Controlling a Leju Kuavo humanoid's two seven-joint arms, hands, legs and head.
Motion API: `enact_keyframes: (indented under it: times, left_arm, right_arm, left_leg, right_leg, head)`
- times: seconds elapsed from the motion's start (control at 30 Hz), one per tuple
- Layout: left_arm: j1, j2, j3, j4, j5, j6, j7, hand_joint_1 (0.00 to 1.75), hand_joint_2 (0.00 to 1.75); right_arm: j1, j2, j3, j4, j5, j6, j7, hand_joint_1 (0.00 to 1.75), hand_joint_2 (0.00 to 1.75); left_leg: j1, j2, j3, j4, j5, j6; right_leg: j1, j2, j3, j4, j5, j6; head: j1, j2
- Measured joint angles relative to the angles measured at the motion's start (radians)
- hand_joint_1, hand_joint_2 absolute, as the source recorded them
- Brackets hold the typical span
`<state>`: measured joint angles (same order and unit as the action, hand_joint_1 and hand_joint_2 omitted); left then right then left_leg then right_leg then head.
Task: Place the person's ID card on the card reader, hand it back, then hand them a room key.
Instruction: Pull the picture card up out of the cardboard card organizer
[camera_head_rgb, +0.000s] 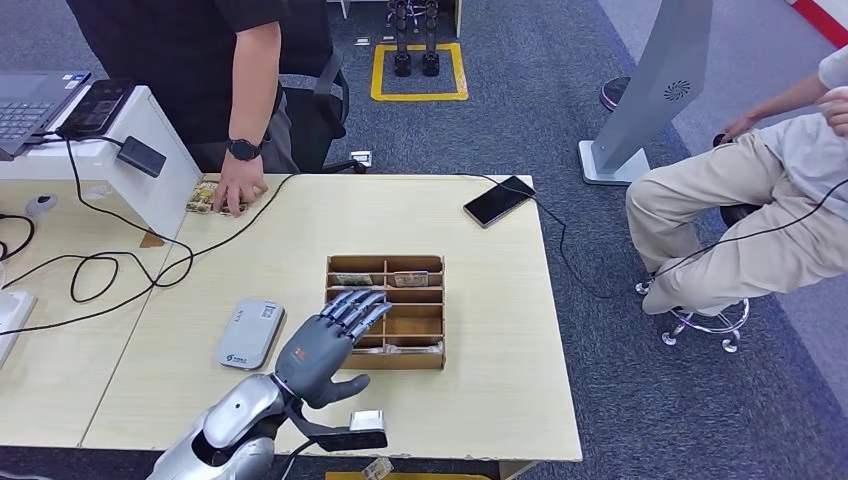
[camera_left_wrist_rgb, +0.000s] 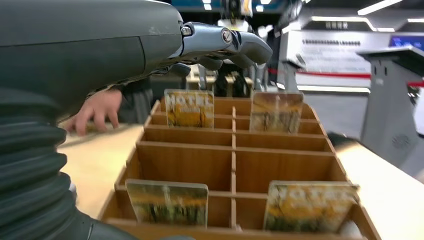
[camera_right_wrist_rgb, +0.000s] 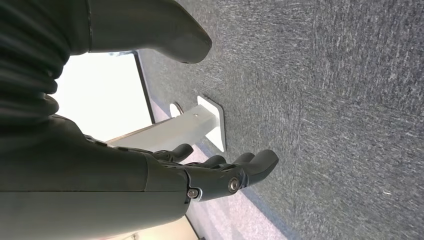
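My left hand (camera_head_rgb: 328, 340) hovers at the left edge of the wooden key box (camera_head_rgb: 432, 312), fingers stretched out over its left cells and holding nothing. In the left wrist view the fingers (camera_left_wrist_rgb: 225, 42) reach above the box (camera_left_wrist_rgb: 235, 165), where yellow room key cards (camera_left_wrist_rgb: 189, 107) stand in the near and far cells. The grey card reader (camera_head_rgb: 249, 332) lies on the table left of my hand. At the table's far left a person's hand (camera_head_rgb: 238, 186) presses on a card (camera_head_rgb: 203, 197). My right hand (camera_right_wrist_rgb: 220, 175) hangs beside the table above the carpet, fingers loosely extended and empty.
A black phone (camera_head_rgb: 498, 200) with a cable lies at the far right of the table (camera_head_rgb: 500, 400). Black cables (camera_head_rgb: 100, 270) loop over the left side by a white stand with a laptop (camera_head_rgb: 30, 105). A second person (camera_head_rgb: 740, 220) sits to the right.
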<state>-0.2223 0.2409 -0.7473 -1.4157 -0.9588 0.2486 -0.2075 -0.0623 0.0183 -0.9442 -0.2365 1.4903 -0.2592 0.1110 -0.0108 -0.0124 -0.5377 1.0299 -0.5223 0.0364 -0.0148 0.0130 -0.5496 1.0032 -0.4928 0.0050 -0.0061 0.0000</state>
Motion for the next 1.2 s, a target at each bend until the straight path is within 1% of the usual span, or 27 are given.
enact_keyframes:
  times: [0.1, 0.43, 1.07, 1.2]
  left_arm:
    - [-0.002, -0.004, 0.0, 0.0, -0.055, 0.021, 0.033, 0.0, 1.75]
    - [-0.006, -0.005, 0.0, 0.0, -0.158, 0.027, 0.108, 0.0, 1.75]
    - [-0.025, -0.005, 0.0, 0.019, -0.209, -0.002, 0.151, 0.0, 1.75]
    - [-0.029, -0.005, 0.0, 0.031, -0.218, -0.025, 0.161, 0.0, 1.75]
  right_arm:
    - [0.0, 0.0, -0.005, 0.0, 0.0, 0.005, 0.0, 0.0, 1.75]
    - [0.003, 0.0, -0.02, 0.0, 0.0, 0.009, 0.004, 0.0, 1.75]
    - [0.006, 0.0, -0.042, 0.0, 0.004, 0.007, 0.004, 0.0, 1.75]
    - [0.006, 0.0, -0.045, 0.0, 0.008, 0.006, 0.005, 0.0, 1.75]
  left_leg:
    - [0.0, 0.0, 0.0, 0.0, 0.0, 0.0]
    - [0.0, 0.0, 0.0, 0.0, 0.0, 0.0]
    - [0.0, 0.0, 0.0, 0.0, 0.0, 0.0]
    - [0.0, 0.0, 0.0, 0.0, 0.0, 0.0]
  right_leg:
    - [0.0, 0.0, 0.0, 0.0, 0.0, 0.0]
    - [0.0, 0.0, 0.0, 0.0, 0.0, 0.0]
    - [0.0, 0.0, 0.0, 0.0, 0.0, 0.0]
    - [0.0, 0.0, 0.0, 0.0, 0.0, 0.0]
  head:
    - [0.0, 0.0]
    - [0.0, 0.0]
    - [0.0, 0.0]
    - [0.0, 0.0]
